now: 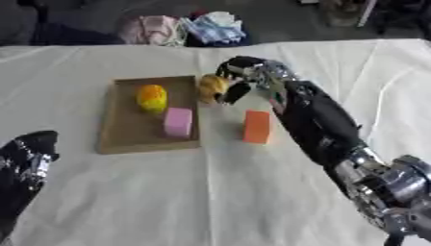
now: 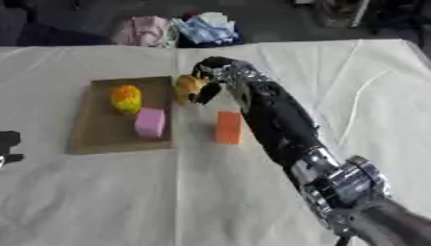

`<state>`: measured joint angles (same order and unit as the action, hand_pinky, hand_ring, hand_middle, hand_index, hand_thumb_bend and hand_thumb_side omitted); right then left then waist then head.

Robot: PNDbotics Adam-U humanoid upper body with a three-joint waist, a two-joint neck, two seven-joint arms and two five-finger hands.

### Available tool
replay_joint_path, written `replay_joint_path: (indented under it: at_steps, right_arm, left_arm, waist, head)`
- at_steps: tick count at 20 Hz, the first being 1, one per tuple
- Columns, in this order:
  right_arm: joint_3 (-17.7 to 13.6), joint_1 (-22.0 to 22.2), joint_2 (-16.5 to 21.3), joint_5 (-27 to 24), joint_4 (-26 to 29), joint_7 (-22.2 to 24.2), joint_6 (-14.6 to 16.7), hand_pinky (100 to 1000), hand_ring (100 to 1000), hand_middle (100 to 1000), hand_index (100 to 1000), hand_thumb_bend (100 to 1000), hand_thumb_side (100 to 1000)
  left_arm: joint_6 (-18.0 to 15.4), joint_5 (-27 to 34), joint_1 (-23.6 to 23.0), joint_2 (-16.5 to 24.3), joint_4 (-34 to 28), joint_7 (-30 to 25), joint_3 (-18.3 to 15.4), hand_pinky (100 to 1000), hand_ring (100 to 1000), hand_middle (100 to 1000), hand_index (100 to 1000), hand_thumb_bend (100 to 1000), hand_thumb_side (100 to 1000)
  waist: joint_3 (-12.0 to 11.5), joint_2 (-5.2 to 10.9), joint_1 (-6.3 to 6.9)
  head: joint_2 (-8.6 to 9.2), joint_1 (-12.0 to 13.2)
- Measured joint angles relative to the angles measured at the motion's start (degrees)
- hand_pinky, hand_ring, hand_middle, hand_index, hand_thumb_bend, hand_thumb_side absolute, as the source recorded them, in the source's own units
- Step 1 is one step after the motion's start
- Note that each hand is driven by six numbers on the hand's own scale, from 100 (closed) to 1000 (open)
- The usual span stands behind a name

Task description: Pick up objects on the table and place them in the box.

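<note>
My right hand: my right hand (image 1: 244, 77) reaches in from the lower right, fingers curled down around a small yellow-brown object (image 1: 212, 88), which I am about to grasp just off the box's right rim.
Yellow-brown object from box: it sits on the cloth at the box (image 1: 126, 134)'s upper right corner, outside the rim and very close to it; I cannot tell whether it touches the rim.
Relation the move turns on: the box's open floor lies to the left of my right hand, so I judge the carry is a short shift leftward over the rim.
Inside the box: a yellow-orange object (image 1: 151, 98) sits toward the far end, a pink block (image 1: 178, 122) just nearer, beside the right wall; bare floor shows along the left side.
Right of the box: an orange block (image 1: 257, 127) stands on the white tablecloth (image 1: 210, 192), long axis running away from me, nearer my right arm than my left.
My left hand: my left hand (image 1: 30, 149) rests at the lower left, well away from the box; I cannot tell how its fingers stand.
</note>
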<state>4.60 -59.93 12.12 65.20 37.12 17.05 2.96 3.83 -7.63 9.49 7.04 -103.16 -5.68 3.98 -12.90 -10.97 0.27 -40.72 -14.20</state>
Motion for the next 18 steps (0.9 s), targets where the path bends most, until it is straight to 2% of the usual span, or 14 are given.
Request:
replay_joint_path:
  at_steps: [1, 3, 5, 11, 18]
  right_arm:
    - [0.0, 0.1, -0.3, 0.3, -0.1, -1.3, -0.1, 766, 724, 621, 696, 100, 217]
    - [0.0, 0.4, -0.7, 0.7, -0.3, -4.4, -0.3, 753, 701, 587, 622, 100, 135]
    - [0.0, 0.4, -0.9, 0.8, -0.3, -7.3, -0.5, 746, 692, 576, 602, 100, 100]
    - [0.6, -0.2, -0.8, -0.8, 2.0, -12.5, -0.7, 734, 677, 554, 565, 100, 100]
    - [2.2, -2.6, -0.7, -4.7, 6.7, -12.7, 0.0, 728, 673, 550, 571, 100, 100]
  left_arm:
    - [0.0, 0.0, 0.0, 0.0, 0.0, 0.0, 0.0, 749, 834, 726, 747, 178, 571]
    - [0.0, 0.0, 0.0, 0.0, 0.0, 0.0, 0.0, 749, 833, 726, 747, 178, 571]
    - [0.0, 0.0, 0.0, 0.0, 0.0, 0.0, 0.0, 749, 833, 726, 747, 177, 573]
    - [0.0, 0.0, 0.0, 0.0, 0.0, 0.0, 0.0, 749, 832, 725, 747, 176, 573]
    - [0.0, 0.0, 0.0, 0.0, 0.0, 0.0, 0.0, 749, 832, 724, 747, 176, 572]
  waist:
    - [-0.1, 0.0, 0.0]
    - [-0.2, 0.0, 0.0]
    - [-0.3, 0.0, 0.0]
    - [-0.3, 0.0, 0.0]
    - [-0.5, 0.0, 0.0]
  head:
    - [0.0, 0.0]
    - [0.0, -0.1]
    - [0.0, -0.1]
    - [0.0, 0.0]
    - [0.0, 0.0]
